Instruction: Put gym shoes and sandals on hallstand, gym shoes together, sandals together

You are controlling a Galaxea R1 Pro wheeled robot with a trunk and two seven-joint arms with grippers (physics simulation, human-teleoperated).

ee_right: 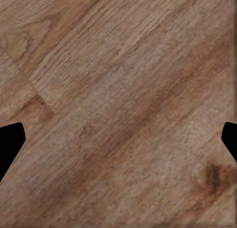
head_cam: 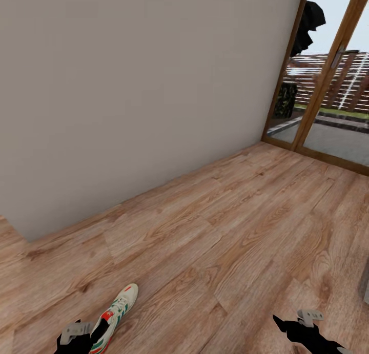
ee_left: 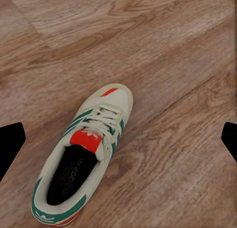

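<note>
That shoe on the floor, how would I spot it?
Follow the plain grey wall down to the wood-plank floor, then toward the left pincer. There lies one gym shoe: cream, with green stripes, a red tongue and white laces.

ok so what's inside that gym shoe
The gym shoe holds nothing but its dark insole with faint printing. The inside of the toe end is hidden beyond the red tongue and laces.

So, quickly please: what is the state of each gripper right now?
Left gripper: open, holding nothing, above the cream-white sneaker with teal-green stripes.
Right gripper: open, empty, over the light-brown wood-plank floor.
</note>
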